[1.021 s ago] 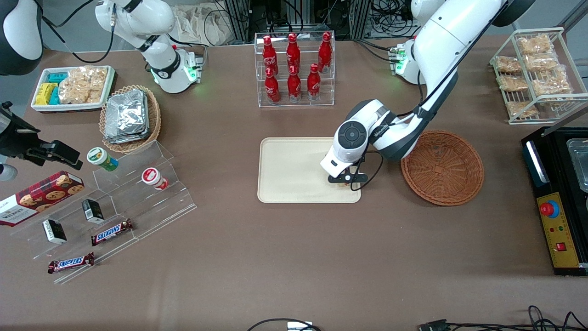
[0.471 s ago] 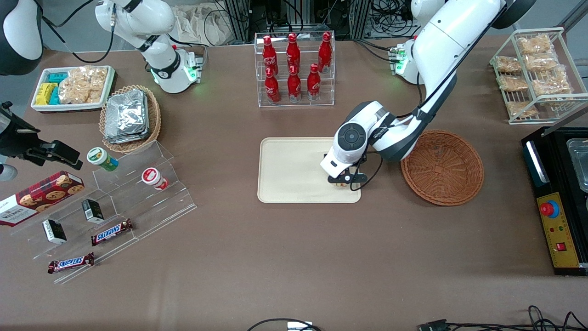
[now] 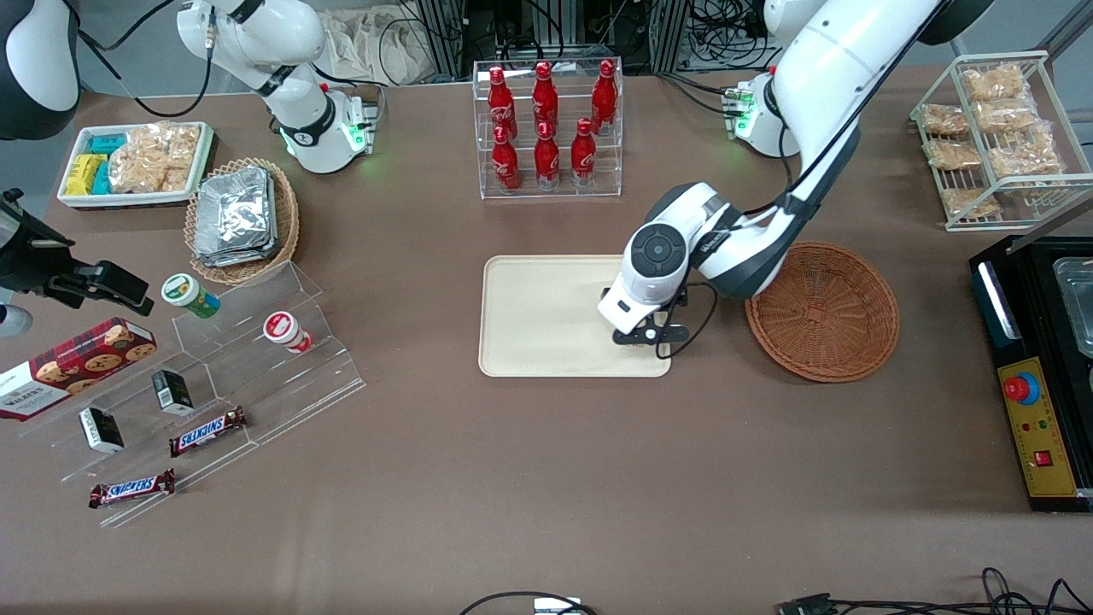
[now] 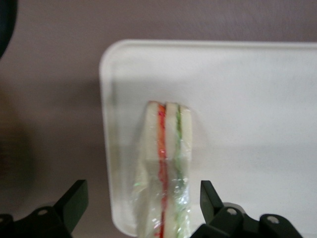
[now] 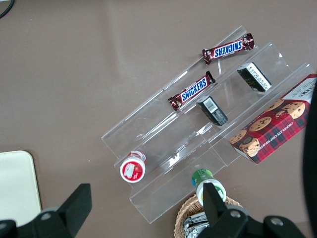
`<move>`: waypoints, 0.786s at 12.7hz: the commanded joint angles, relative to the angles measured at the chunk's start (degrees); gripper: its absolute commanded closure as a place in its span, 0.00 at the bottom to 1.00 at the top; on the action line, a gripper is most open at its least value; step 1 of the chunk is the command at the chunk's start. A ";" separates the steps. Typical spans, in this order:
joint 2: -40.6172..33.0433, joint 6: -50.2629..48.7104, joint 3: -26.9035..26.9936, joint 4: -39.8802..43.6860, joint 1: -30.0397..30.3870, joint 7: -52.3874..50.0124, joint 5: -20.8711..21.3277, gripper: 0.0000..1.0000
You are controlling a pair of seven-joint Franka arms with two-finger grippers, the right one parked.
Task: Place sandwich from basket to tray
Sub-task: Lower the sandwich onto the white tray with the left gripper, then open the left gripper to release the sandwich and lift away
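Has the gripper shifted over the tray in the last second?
No, hardly. The gripper, open around the sandwich, has risen a little but stayed over the same part of the tray, judged against the tray's rim.

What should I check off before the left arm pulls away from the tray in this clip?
1. Sandwich lies on the tray: ok, near one edge.
2. Gripper fingers open, clear of the wrap on both sides: ok.
3. Sandwich fully inside the rim: cannot tell, its near end is hidden by the frame edge.
4. Basket empty of the sandwich: ok.
5. Nothing else on the tray around the gripper: ok in the front view.
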 commanded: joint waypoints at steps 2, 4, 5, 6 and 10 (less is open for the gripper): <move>-10.14 -13.88 0.49 6.18 1.09 3.41 -5.40 0.00; -18.49 -18.01 4.52 5.04 1.35 8.23 -9.00 0.00; -22.18 -20.64 8.11 4.51 1.27 13.39 -11.11 0.00; -26.22 -22.15 12.32 2.59 0.74 20.41 -13.22 0.00; -35.93 -26.63 28.42 -0.86 -2.33 31.63 -16.23 0.00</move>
